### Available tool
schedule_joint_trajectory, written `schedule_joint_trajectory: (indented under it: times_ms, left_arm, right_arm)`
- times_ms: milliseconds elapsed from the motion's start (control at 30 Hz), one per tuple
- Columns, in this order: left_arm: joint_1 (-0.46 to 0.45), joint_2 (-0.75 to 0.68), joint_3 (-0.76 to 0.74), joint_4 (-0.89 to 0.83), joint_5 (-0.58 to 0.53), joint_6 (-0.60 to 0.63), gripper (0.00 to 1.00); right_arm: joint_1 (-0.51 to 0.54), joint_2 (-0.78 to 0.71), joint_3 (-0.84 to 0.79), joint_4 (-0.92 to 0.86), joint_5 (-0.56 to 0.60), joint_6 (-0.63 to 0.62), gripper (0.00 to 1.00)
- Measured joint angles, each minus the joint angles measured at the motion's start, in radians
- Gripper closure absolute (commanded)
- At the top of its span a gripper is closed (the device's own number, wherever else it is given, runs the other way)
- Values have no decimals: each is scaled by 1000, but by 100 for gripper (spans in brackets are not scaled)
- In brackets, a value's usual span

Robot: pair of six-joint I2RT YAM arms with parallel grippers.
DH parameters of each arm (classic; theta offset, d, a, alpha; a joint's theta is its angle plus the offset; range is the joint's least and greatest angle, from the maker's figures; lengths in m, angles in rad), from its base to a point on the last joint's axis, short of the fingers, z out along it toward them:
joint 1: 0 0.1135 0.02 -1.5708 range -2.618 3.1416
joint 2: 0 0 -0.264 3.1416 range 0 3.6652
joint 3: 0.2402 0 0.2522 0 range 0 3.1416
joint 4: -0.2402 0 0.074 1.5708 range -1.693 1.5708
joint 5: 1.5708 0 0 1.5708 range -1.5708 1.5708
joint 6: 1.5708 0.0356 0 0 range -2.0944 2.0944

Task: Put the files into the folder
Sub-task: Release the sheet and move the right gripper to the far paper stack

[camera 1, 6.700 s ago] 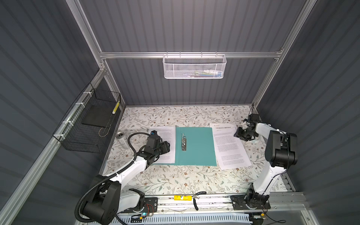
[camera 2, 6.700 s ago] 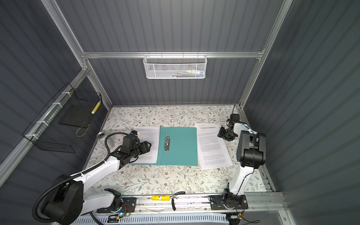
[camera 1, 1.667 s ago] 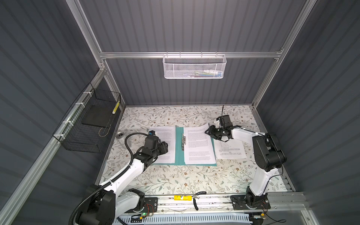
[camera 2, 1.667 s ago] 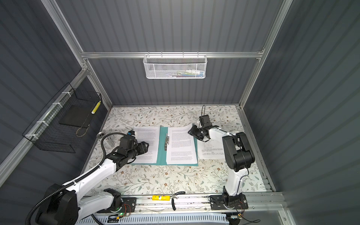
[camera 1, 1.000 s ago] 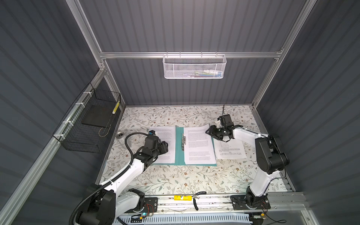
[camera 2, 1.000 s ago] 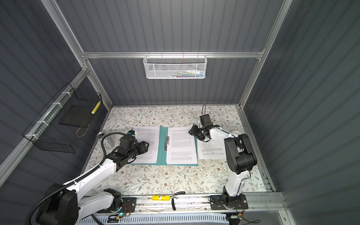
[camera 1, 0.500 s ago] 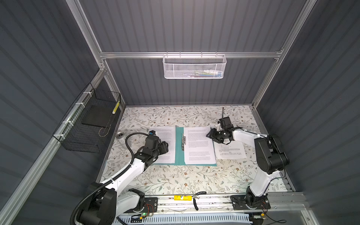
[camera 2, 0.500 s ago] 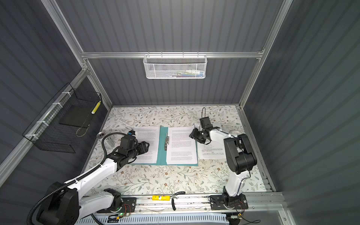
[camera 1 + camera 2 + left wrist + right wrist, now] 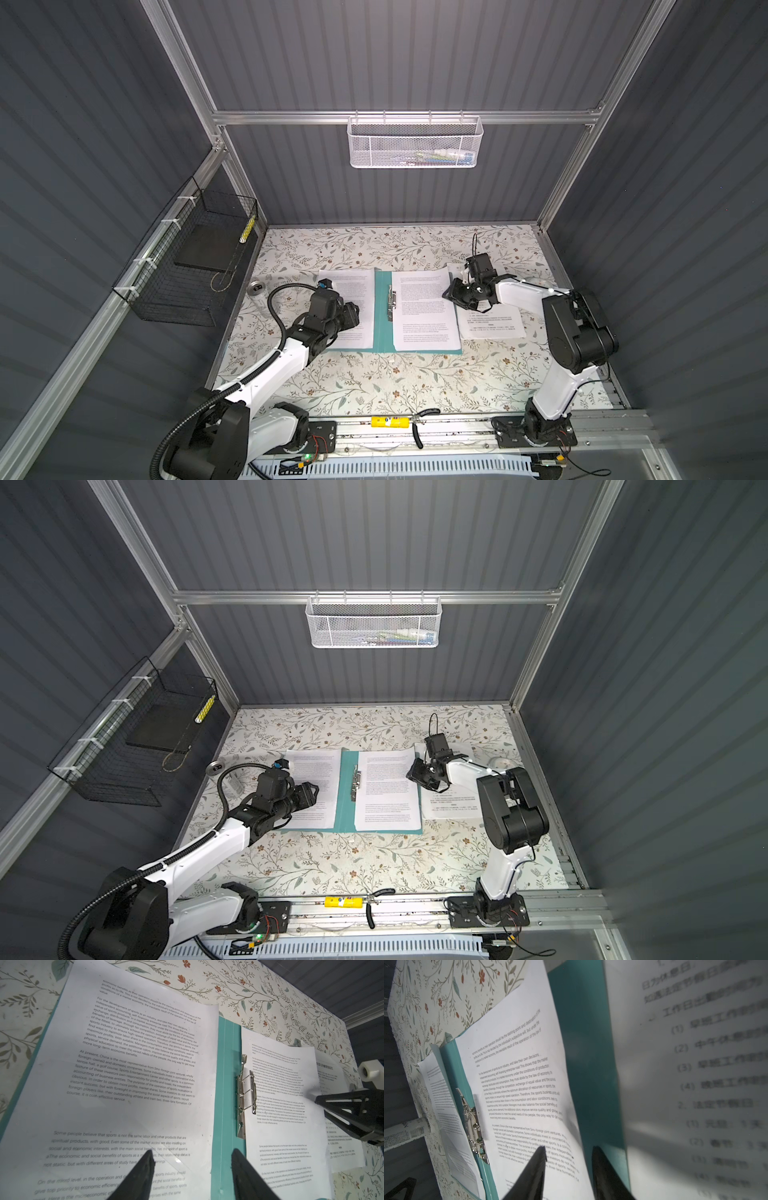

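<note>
**Right gripper** [image 9: 569, 1149]: the jaws are standing partly apart with a clear gap and are gripping nothing. One fingertip [image 9: 540, 1152] is sitting over the print of the right-hand sheet [image 9: 519, 1084]. The other is sitting over bare teal, so the jaws are straddling that sheet's outer edge. In both top views the gripper [image 9: 451, 293] [image 9: 413, 776] is working at that edge. Over the last second it has shifted a little toward the near side of the table.

**Left gripper** [image 9: 192, 1153]: the jaws are standing wide apart and empty. One fingertip [image 9: 148, 1157] is sitting over the left-hand sheet [image 9: 135, 1064], the other over the folder's spine strip. The gripper is keeping the position it had in the earlier frames.

**Teal folder** [image 9: 382, 332]: it is lying open and flat on the floral table [image 9: 374, 374]. Its metal clip bar [image 9: 390, 301] is running along the spine, just beside the inner edge of the right-hand sheet.

**Files:**
- The left-hand sheet is lying on the left cover, as before.
- The right-hand sheet is now covering the right cover, which was bare teal several seconds ago.
- The headed sheet [image 9: 490, 324] is lying on the table just beside the folder's right edge, partly under the right arm. It is appearing blurred in the right wrist view.
</note>
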Motion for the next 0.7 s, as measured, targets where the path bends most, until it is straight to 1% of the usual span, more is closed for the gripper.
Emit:
schedule_joint_trajectory:
  times_ms: [100, 200, 367, 567, 700]
  left_arm:
    - [0, 0, 0, 0, 0, 0, 39]
    - [0, 0, 0, 0, 0, 0, 39]
    - [0, 0, -2, 3, 0, 0, 39]
    - [0, 7, -2, 14, 3, -1, 39]
    - [0, 16, -2, 23, 4, -4, 39]
  right_arm:
    - [1, -11, -9, 1, 3, 2, 67]
    - [1, -18, -21, 5, 3, 3, 73]
    - [1, -25, -47, 10, 3, 6, 79]
    - [1, -25, -52, 15, 3, 9, 80]
    - [1, -25, -52, 16, 3, 10, 75]
